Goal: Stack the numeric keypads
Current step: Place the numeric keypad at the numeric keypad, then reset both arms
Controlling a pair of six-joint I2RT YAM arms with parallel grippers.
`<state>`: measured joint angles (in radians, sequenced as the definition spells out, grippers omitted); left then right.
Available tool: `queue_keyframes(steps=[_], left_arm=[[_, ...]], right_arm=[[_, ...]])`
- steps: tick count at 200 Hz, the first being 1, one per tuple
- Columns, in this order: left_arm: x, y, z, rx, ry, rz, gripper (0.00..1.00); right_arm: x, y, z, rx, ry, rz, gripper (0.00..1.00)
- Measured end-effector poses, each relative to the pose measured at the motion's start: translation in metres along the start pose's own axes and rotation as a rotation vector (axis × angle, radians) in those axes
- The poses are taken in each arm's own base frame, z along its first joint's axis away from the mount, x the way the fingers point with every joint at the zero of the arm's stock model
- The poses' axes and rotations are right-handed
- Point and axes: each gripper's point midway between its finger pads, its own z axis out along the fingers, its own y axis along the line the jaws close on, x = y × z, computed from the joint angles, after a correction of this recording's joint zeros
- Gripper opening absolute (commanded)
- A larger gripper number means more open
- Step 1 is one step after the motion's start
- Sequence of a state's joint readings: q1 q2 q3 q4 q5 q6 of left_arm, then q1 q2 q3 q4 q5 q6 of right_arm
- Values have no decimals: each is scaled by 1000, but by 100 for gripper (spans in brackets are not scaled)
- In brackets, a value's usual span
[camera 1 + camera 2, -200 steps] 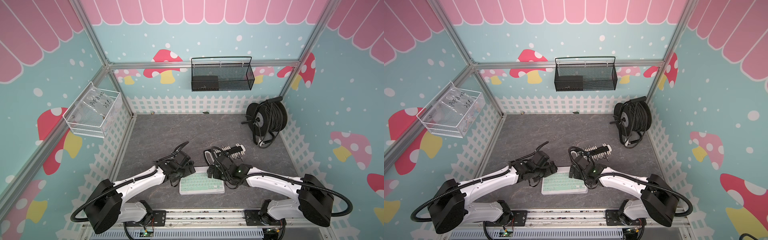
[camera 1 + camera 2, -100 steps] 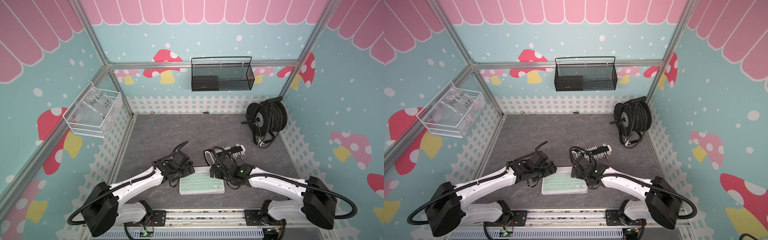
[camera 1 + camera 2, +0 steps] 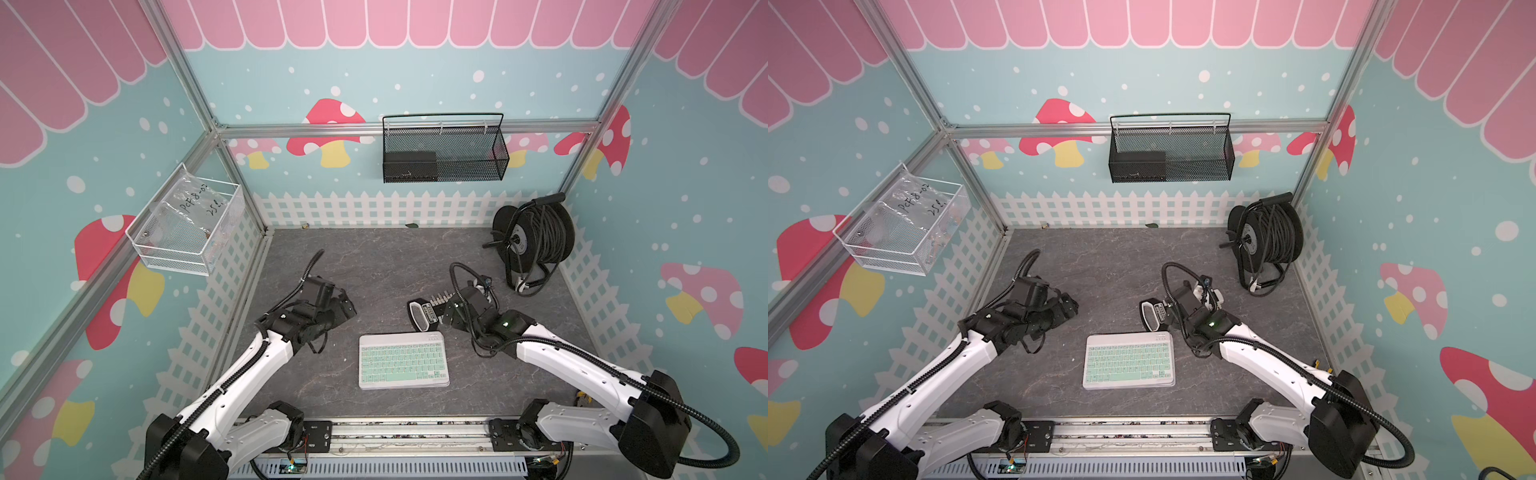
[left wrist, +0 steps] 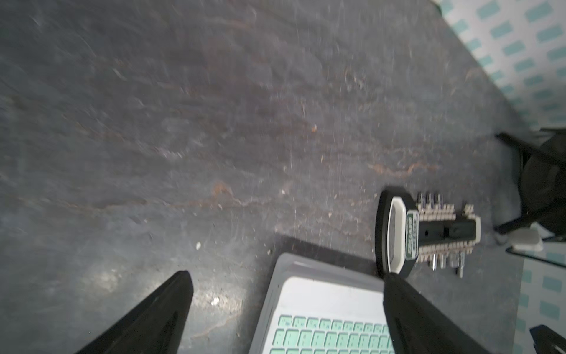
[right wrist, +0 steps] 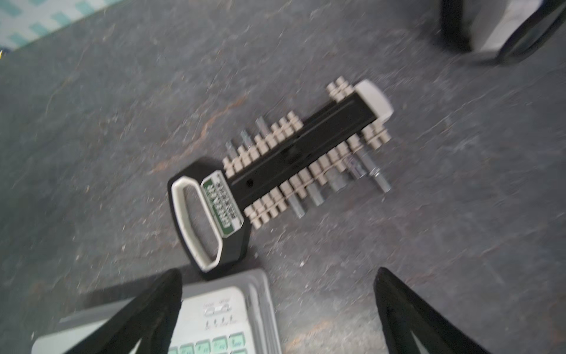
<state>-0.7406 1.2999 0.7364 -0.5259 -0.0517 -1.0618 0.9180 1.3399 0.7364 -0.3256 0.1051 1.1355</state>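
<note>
Left gripper (image 3: 348, 308) sits left of centre in both top views, its jaws spread wide and holding nothing. In the left wrist view its two dark fingers (image 4: 171, 306) stand well apart, with bare slate-grey tabletop (image 3: 374, 257) between them and a corner of the keypad stack just inside the far finger.

Right gripper (image 3: 445, 316) sits right of centre, also wide open and empty. In the right wrist view one of its fingers (image 5: 153, 309) crosses the corner of the stack; the other lies over bare table.

The stack of numeric keypads (image 3: 403, 365) lies flat in the lower middle of both top views (image 3: 1128, 360), between the two arms and nearer the rail than either gripper. Its top keypad has a white frame and mint-green keys. Layered edges below it show in both wrist views (image 4: 321, 294) (image 5: 220, 306), though how many keypads there are cannot be counted.

Just beyond the stack's far right corner lies a black bit holder (image 3: 424, 313) with rows of pale pegs, a few metal bits and a green label. Its loop handle points toward the stack, and whether they touch cannot be told. The right gripper hides its far end in the top views.

A black cable reel (image 3: 536, 237) stands at the right rear of the table. A black mesh basket (image 3: 444, 153) hangs on the back wall, and a white wire basket (image 3: 187, 224) on the left wall.
</note>
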Motion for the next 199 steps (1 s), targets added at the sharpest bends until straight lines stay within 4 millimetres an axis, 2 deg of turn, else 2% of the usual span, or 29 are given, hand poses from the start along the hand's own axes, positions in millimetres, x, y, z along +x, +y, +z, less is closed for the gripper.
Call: queue_keyframes(steps=[126, 170, 199], left_arm=[[1, -1, -2, 14, 5, 11, 99], [-2, 1, -13, 11, -10, 24, 99], [-17, 11, -26, 5, -44, 5, 100]], right_arm=[[-4, -6, -4, 27, -28, 25, 100], [-14, -17, -19, 84, -79, 29, 100], [-29, -22, -35, 132, -145, 32, 100]])
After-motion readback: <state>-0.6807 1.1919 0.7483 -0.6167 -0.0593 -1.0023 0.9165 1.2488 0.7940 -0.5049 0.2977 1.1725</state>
